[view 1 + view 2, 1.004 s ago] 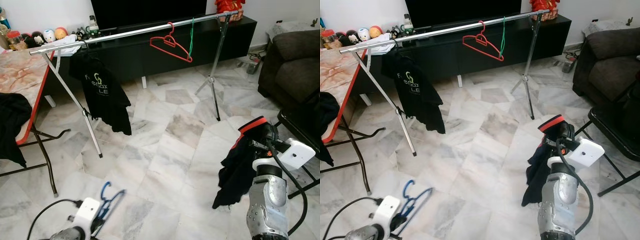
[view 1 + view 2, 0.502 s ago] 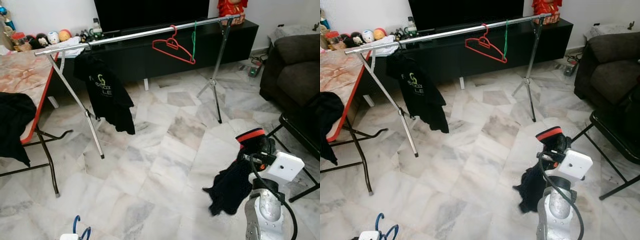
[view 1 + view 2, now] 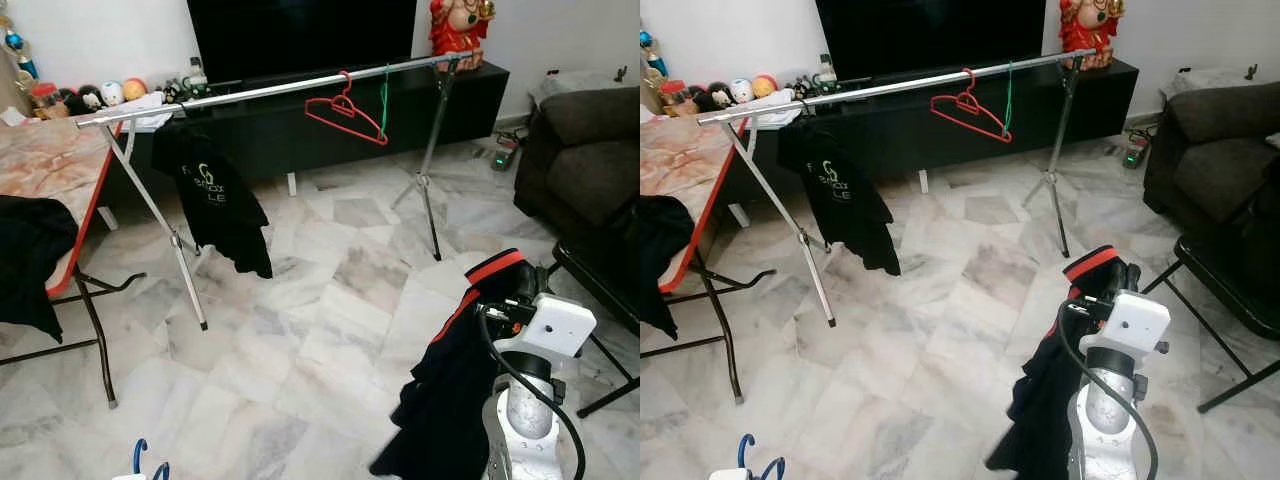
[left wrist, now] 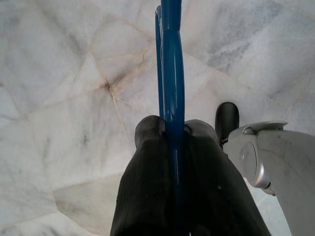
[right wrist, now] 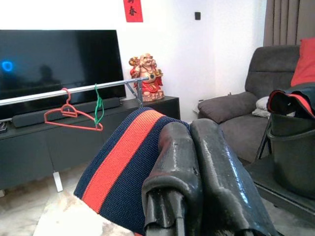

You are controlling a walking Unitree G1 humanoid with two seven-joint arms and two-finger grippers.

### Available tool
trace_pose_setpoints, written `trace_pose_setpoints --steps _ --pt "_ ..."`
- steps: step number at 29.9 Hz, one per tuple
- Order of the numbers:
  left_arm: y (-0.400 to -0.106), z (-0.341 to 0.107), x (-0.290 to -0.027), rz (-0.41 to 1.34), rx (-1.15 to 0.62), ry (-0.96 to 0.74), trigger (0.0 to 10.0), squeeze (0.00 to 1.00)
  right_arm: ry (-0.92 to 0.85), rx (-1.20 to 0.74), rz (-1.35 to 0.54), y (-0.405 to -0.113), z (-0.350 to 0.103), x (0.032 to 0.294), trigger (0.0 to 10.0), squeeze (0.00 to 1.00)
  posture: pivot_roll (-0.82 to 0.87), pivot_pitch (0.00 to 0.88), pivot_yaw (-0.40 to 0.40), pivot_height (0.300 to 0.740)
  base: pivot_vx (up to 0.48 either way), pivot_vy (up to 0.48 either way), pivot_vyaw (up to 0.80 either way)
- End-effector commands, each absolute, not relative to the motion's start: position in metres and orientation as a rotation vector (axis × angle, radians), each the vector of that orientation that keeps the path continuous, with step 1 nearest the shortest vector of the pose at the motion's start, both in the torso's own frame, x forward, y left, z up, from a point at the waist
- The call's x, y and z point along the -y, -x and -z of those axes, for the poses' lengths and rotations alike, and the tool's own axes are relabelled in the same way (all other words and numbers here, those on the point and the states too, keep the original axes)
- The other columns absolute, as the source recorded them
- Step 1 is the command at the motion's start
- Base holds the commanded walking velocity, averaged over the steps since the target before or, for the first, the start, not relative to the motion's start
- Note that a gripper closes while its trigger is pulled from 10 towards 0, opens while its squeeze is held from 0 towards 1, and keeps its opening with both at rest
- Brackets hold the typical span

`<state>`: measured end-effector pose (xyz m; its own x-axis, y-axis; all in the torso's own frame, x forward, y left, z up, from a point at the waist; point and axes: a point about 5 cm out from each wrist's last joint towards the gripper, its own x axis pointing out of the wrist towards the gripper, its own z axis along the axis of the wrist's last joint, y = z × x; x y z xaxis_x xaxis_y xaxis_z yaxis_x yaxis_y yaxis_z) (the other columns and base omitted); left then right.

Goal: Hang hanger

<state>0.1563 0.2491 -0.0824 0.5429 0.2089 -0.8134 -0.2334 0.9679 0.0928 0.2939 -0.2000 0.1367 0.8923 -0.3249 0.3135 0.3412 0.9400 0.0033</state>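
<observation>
Marble floor (image 3: 330,330) in a living room, with a black TV stand (image 3: 300,120) along the far wall and a dark sofa (image 3: 585,150) to the right.

Low at the left edge of the head views, left gripper (image 4: 173,135) clamped shut on a blue hanger (image 4: 170,73), fingers (image 4: 147,187) pressed against either side of its bar, hook (image 3: 140,458) poking up well above the floor. At lower right, right gripper (image 5: 194,147) closed on a dark garment (image 3: 450,400) with a red-striped collar band (image 5: 118,157), cloth draped down along the silver arm toward the floor.

Farther out, across the room: a silver rail (image 3: 270,88) on tripod legs, running from the table to the TV stand. On it, a black T-shirt (image 3: 215,205) near the left end, then a red hanger (image 3: 345,108) and a green hanger (image 3: 383,85) side by side toward the right end. Well apart from the blue hanger.

At left, a marble-patterned folding table (image 3: 50,170) with red edge, black cloth (image 3: 30,255) hanging over its side. Behind the rail's right end, a red and gold figurine (image 3: 455,22) on the TV stand. At far right, a black chair (image 3: 1230,280).
</observation>
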Motion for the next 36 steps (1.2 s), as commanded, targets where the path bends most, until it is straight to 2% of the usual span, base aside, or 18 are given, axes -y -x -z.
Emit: trace_pose_setpoints --steps 1,4,29,36 --pt "-0.1476 0.0857 -0.2513 -0.286 -0.994 0.040 10.0 0.00 0.063 0.356 0.323 -0.2953 -0.1473 0.1955 10.0 0.00 -0.01 0.012 0.086 0.740 0.000 0.000 0.00" --pt "-0.1460 0.0865 -0.2508 -0.288 -1.000 0.046 10.0 0.00 0.071 0.359 0.312 -0.2957 -0.1481 0.1945 10.0 0.00 -0.01 0.027 0.084 0.740 0.000 0.000 0.35" --pt "-0.1496 0.0845 -0.2550 -0.278 -1.017 0.038 10.0 0.00 0.054 0.351 0.270 -0.2996 -0.1477 0.1898 10.0 0.00 0.00 0.068 0.091 0.740 0.000 0.000 0.80" --pt "-0.1479 0.0849 -0.2558 -0.276 -1.025 0.036 10.0 0.00 0.022 0.359 0.291 -0.3001 -0.1490 0.1920 10.0 0.00 0.00 0.069 0.090 0.740 0.000 0.086 0.00"
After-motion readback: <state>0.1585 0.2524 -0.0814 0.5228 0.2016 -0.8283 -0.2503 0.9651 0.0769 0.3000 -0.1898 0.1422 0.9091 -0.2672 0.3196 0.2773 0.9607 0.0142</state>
